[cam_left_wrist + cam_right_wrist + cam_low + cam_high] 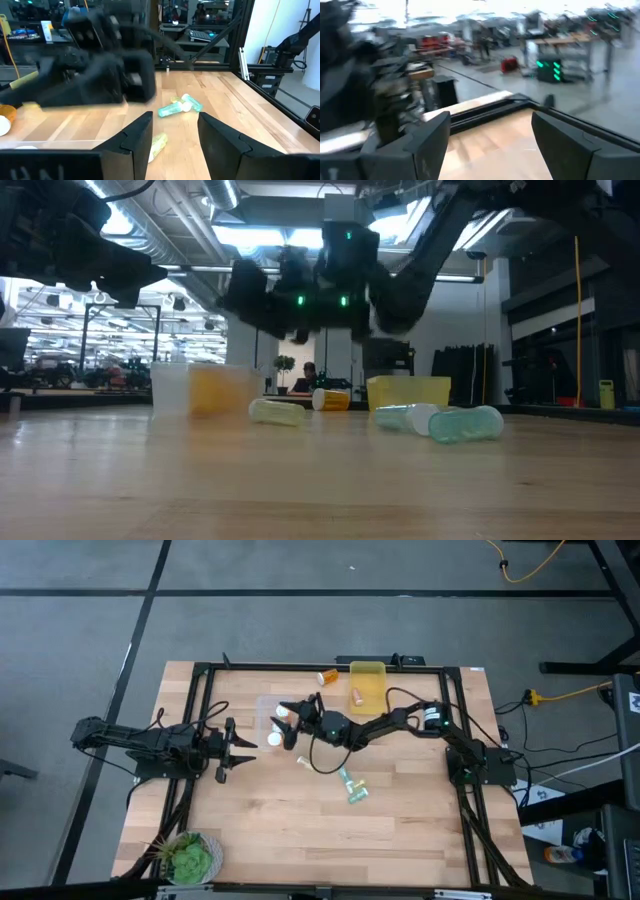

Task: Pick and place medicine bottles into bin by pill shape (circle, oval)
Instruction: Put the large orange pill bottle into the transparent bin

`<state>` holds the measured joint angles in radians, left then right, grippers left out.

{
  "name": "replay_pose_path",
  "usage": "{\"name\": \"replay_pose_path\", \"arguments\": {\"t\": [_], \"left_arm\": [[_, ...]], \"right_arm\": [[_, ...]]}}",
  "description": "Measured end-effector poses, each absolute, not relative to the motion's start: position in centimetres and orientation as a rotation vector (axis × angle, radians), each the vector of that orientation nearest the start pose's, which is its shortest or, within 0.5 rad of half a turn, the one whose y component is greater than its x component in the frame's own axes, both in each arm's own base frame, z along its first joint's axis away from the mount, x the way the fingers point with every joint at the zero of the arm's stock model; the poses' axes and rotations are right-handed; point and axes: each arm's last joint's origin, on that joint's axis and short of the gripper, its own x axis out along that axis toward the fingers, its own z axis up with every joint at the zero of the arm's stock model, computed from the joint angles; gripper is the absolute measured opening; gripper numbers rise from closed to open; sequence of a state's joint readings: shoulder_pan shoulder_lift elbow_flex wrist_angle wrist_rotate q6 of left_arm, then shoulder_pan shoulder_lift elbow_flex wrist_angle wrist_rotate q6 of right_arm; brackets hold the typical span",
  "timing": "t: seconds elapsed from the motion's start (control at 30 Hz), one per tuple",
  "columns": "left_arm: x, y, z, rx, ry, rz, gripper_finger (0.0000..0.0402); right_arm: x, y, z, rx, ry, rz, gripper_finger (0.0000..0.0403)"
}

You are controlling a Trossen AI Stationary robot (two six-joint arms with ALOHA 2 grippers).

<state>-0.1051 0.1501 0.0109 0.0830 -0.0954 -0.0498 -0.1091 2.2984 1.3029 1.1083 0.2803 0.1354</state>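
My right gripper (288, 726) is open and empty above the table's middle, over a clear bin (268, 712); its wrist view (490, 145) shows nothing between the fingers. My left gripper (243, 748) is open and empty at the left, pointing at the bottles (175, 135). White-capped orange bottles (281, 713) show at the clear bin. One orange bottle (327, 674) lies on its side by the far edge, and another (356, 695) lies in the yellow bin (368, 670). A yellowish bottle (305, 762) and two teal-green bottles (347, 779) (357, 795) lie on their sides on the table.
A black frame (200, 680) runs round the table. A potted green plant (190, 858) stands at the near left corner. Bare wood (300, 830) lies toward the near edge. In the low view the clear bin (172, 390) and the yellow bin (408, 391) stand behind the bottles.
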Motion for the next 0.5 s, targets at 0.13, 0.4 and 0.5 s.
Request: {"name": "replay_pose_path", "arguments": {"t": [0.13,0.4,0.5], "left_arm": [[10.6,-0.8,16.3,-0.044,0.057,-0.008,0.0149],[10.6,-0.8,16.3,-0.044,0.057,-0.008,0.0149],[10.6,-0.8,16.3,-0.044,0.057,-0.008,0.0149]], "right_arm": [[46.1,-7.7,16.9,0.213,0.023,-0.504,0.0282],[41.9,-13.7,22.3,0.315,0.568,-0.587,0.0282],[40.9,-16.4,23.8,0.333,0.691,-0.53,0.0282]]}}
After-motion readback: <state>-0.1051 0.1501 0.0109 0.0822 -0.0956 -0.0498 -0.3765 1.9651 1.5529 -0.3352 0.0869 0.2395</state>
